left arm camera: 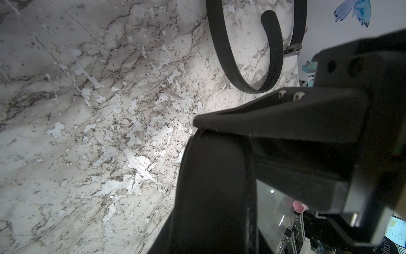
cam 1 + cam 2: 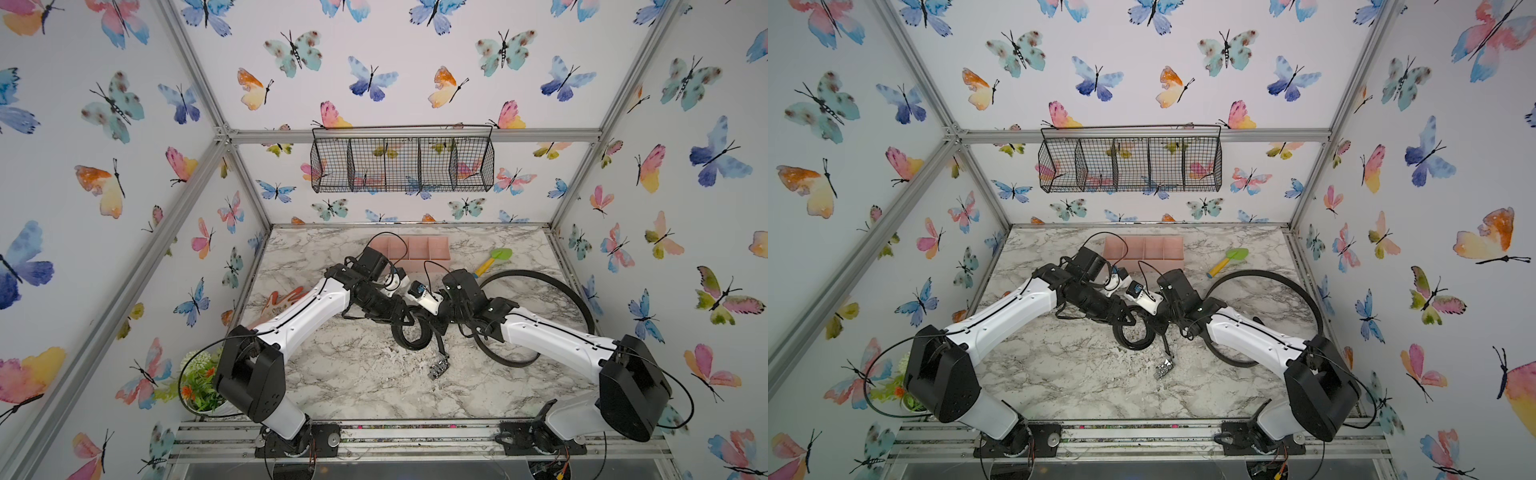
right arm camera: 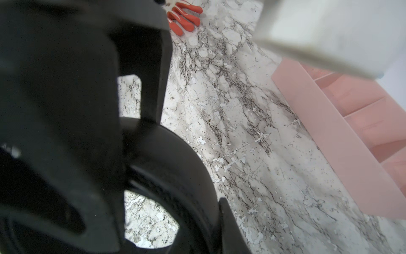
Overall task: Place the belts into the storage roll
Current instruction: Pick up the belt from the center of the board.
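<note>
Finding neither of the belts stowed, we record the storage roll [image 2: 428, 264] visibly empty. We see the right gripper [image 3: 186, 165] clamped on the coiled belt [image 2: 411, 337] mid-table. The left gripper [image 1: 219, 149] straddles it, gripping it too. The second belt [image 2: 552, 286] lies uncoiled beside the right arm.

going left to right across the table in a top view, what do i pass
potted plant → orange glove → coiled belt → loose belt; pink tray and green shovel overlap those, so left out
</note>
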Robot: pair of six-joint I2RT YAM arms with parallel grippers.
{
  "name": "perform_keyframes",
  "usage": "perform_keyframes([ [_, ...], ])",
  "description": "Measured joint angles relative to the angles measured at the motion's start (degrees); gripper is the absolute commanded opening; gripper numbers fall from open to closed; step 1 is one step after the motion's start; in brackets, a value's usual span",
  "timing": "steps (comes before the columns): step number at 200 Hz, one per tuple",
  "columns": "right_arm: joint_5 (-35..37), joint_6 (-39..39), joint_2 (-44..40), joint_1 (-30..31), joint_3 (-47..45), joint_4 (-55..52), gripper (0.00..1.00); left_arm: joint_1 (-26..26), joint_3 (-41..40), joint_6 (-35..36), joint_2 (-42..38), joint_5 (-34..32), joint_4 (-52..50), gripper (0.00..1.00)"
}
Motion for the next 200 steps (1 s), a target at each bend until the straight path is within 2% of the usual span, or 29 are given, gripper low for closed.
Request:
perform_keyframes([
  [34, 1.0, 2.9, -1.6, 0.1, -1.1, 2.8, 0.18, -0.4, 0.1, -0.4, -1.9, -1.1, 0.5, 0.24],
  [92, 2.1, 7.4, -2.0, 0.2, -1.3, 7.3, 0.27, -2.7, 3.0, -0.6, -3.7, -8.2, -1.2, 0.2],
  [120, 2.1, 9.7, -2.5, -0.2, -2.3, 10.0, 0.35, -4.3, 4.3, -0.8, -4.7, -12.8, -2.2, 0.2],
  [159, 0.2, 13.5, -3.7, -1.6, -3.1, 13.8, 0.48, -5.3, 4.6, -0.9, -8.2, -15.3, -2.0, 0.2],
  [200, -2.0, 17.3, -3.7, -2.8, -3.2, 15.9, 0.53, -5.9, 4.7, -1.0, -10.6, -17.3, -1.6, 0.2],
])
